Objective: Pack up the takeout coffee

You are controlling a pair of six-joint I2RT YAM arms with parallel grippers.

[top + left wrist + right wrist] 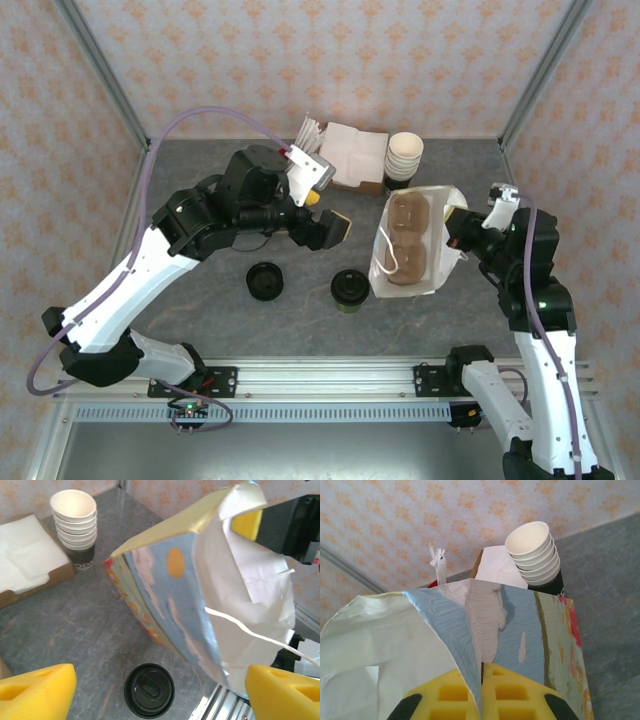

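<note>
takeout coffee (349, 288): round glossy black plastic lid, dark greenish sides.

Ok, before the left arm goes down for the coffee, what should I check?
1. Open left gripper: ok, fingers spread wide.
2. Upright takeout coffee, lid on: ok.
3. Coffee lined up between the left fingers: ok in the left wrist view.
4. Open mouth on the paper bag: ok, right gripper shut on its rim.
5. Room inside the bag: cannot tell, a brown insert lies in it.
6. Clearance from the black round item: ok, it lies apart, left of the coffee.
</note>
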